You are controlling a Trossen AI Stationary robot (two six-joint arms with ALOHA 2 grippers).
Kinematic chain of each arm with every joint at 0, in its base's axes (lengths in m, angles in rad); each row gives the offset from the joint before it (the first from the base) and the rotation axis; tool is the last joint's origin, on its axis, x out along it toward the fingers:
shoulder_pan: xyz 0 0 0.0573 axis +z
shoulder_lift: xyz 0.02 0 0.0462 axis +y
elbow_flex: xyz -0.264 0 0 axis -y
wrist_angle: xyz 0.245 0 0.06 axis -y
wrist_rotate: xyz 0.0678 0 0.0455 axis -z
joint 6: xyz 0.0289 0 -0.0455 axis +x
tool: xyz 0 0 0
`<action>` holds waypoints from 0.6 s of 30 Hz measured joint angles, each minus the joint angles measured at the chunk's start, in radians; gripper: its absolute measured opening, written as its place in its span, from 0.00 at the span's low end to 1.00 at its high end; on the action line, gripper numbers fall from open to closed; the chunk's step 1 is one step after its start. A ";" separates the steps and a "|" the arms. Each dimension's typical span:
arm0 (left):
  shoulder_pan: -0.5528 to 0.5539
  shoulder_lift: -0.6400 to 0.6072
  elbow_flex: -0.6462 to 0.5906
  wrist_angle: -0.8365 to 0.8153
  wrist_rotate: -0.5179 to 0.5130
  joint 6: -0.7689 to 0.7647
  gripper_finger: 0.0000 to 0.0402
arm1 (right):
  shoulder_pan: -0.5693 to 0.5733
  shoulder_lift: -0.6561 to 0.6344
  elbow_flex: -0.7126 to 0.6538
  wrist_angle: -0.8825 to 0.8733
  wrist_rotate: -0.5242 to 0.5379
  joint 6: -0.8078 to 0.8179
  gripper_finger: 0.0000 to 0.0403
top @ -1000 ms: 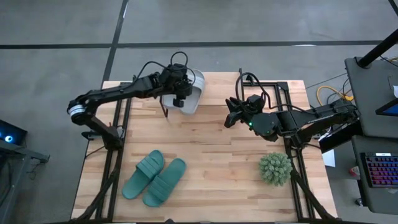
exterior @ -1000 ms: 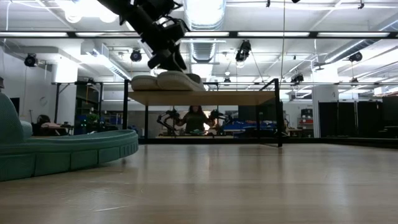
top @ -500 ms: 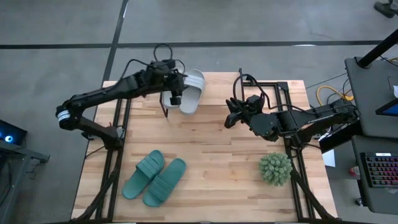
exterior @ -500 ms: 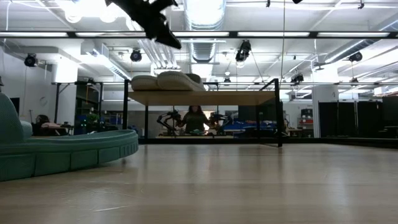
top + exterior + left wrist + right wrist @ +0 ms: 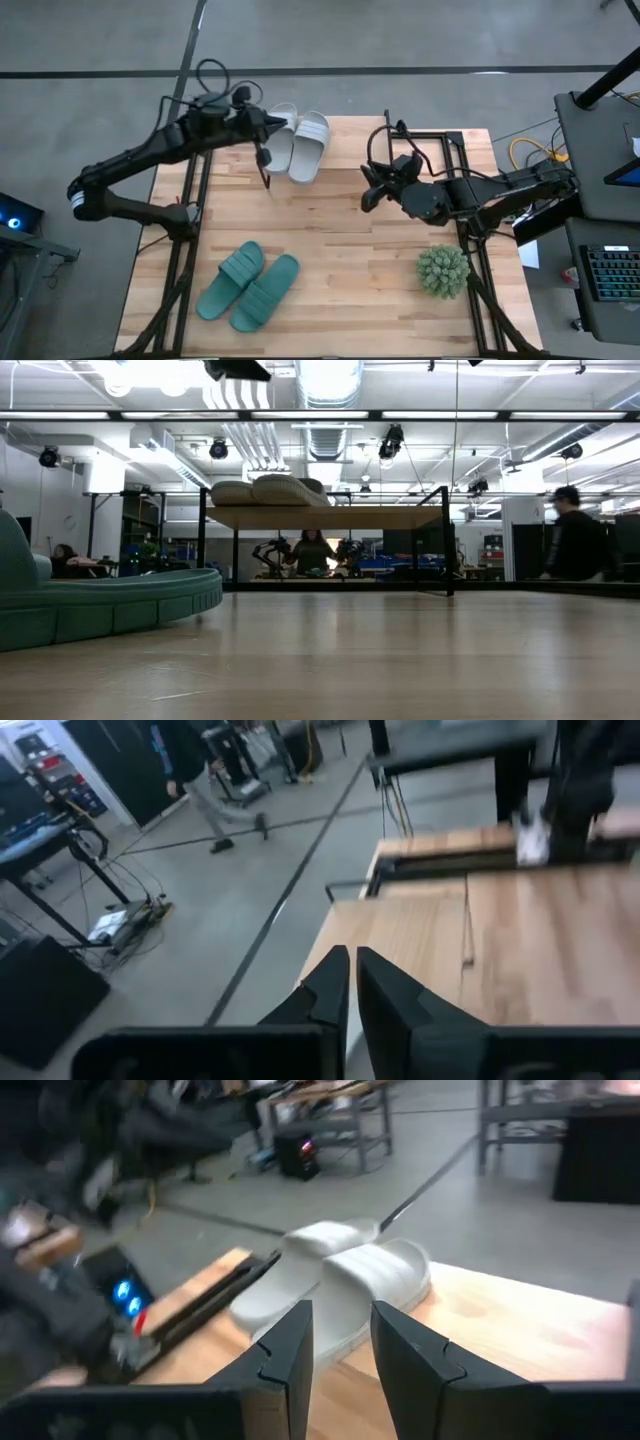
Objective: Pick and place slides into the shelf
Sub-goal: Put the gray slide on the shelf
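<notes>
Both pale grey-white foam slides (image 5: 297, 143) lay paired on the small wooden shelf (image 5: 330, 517) at the table's far edge, so the left gripper (image 5: 262, 124) hung pinched shut and empty beside them, the right gripper (image 5: 368, 192) part-open, empty, mid-table.

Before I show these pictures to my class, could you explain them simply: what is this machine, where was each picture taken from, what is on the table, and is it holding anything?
The machine is two dark robot arms working at a wooden table. One picture looks straight down from above, one looks level across the tabletop, and two come from cameras on the arms' wrists.

On a small shelf at the table's far edge lie two pale grey-white slides, side by side. Two teal slides lie on the near left part of the table, and a spiky green plant ball on the near right.

The left gripper is beside the pale pair, shut and holding nothing. The right gripper is above the middle of the table, facing the pale slides with its fingers slightly apart, also holding nothing.
</notes>
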 joint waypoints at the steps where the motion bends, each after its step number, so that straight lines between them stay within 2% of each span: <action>1: 0.000 -0.014 0.000 0.006 0.006 -0.041 0.01 | -0.006 0.000 0.000 0.000 -0.035 -0.026 0.24; 4: 0.001 -0.063 -0.001 0.026 0.041 -0.155 0.00 | -0.028 0.000 0.000 -0.002 -0.113 -0.079 0.24; 10: -0.001 -0.151 -0.001 0.113 0.101 -0.260 0.00 | -0.088 0.000 0.002 -0.068 -0.128 -0.083 0.22; 13: -0.001 -0.196 -0.001 0.149 0.121 -0.323 0.00 | -0.131 0.000 0.002 -0.085 -0.180 -0.100 0.17; 18: -0.001 -0.256 -0.002 0.163 0.129 -0.398 0.00 | -0.226 0.000 0.002 -0.085 -0.345 -0.190 0.04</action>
